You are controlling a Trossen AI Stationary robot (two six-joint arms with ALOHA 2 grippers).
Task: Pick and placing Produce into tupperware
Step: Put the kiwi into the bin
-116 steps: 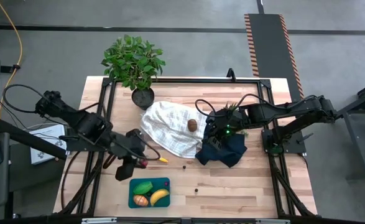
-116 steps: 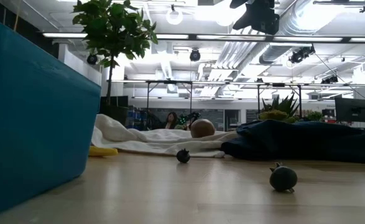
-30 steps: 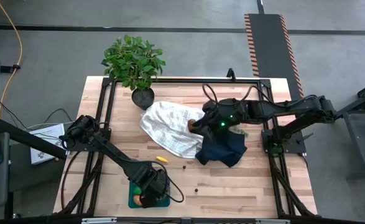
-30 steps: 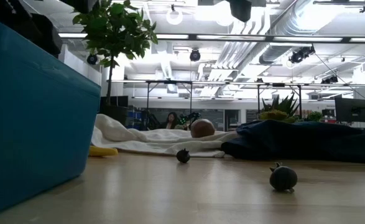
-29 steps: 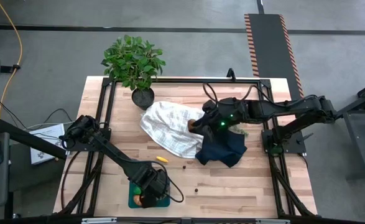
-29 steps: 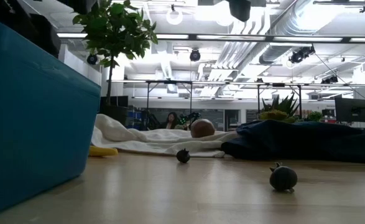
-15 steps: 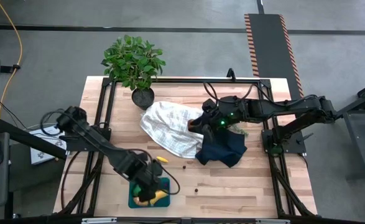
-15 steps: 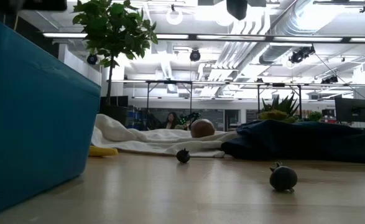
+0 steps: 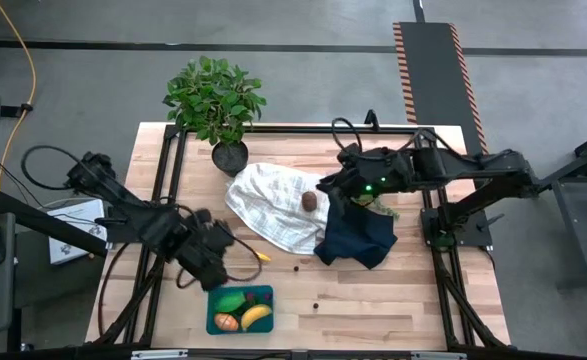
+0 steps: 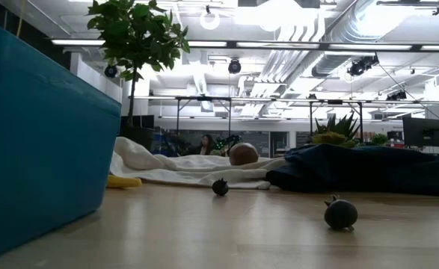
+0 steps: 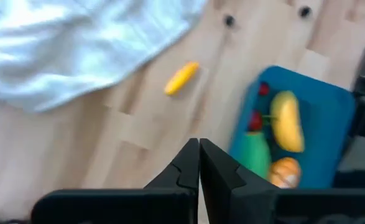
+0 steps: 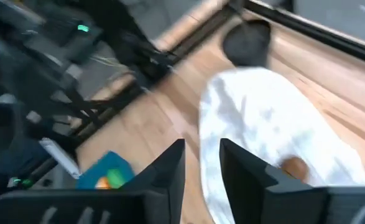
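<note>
Left gripper lifted off tupperware, jaws shut, empty | banana, pear, orange piece inside | right gripper above kiwi, jaws slightly apart, empty | next: kiwi, yellow bit

Evenly and brightly lit from overhead, with ceiling lights blown out to white glare in the low view and only soft, short shadows on the table. Heavily motion-blurred in both wrist views; sharp from above.
</note>
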